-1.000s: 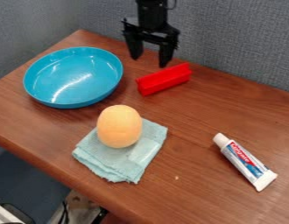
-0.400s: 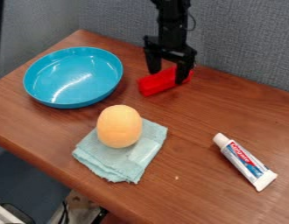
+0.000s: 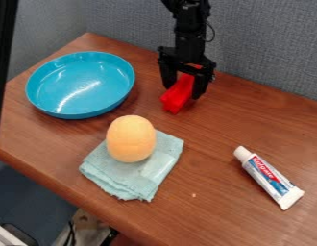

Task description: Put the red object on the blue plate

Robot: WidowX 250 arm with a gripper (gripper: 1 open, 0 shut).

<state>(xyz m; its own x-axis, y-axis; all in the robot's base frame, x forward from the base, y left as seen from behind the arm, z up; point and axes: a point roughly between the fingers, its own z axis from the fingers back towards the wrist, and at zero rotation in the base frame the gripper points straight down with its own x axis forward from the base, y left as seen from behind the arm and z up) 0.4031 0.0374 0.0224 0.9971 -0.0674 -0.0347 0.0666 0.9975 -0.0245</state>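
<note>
Straddling the red block [image 3: 180,95], the black gripper [image 3: 185,85] points straight down with its 2 fingers spread wide, 1 on each side of the block's upper end; whether they touch it cannot be told. The block is a small, smooth, bright red plastic bar lying on the brown wood-grain table [image 3: 238,115], well to the right of the blue plate [image 3: 79,83] and not on it. The plate is a wide, round, shallow turquoise dish with a raised glossy rim, sitting near the table's left corner. In front, a matte orange ball [image 3: 131,138], slightly egg-shaped, rests on a folded pale teal cloth [image 3: 133,166]. A white toothpaste tube [image 3: 269,176] with red and blue print lies flat at the lower right.

Compared with 1 second ago, the gripper has come down and toward the right, from hovering above and left of the block to standing over it. The block now looks shorter and more end-on, partly hidden by the fingers. The plate, ball, cloth and tube lie as before.
</note>
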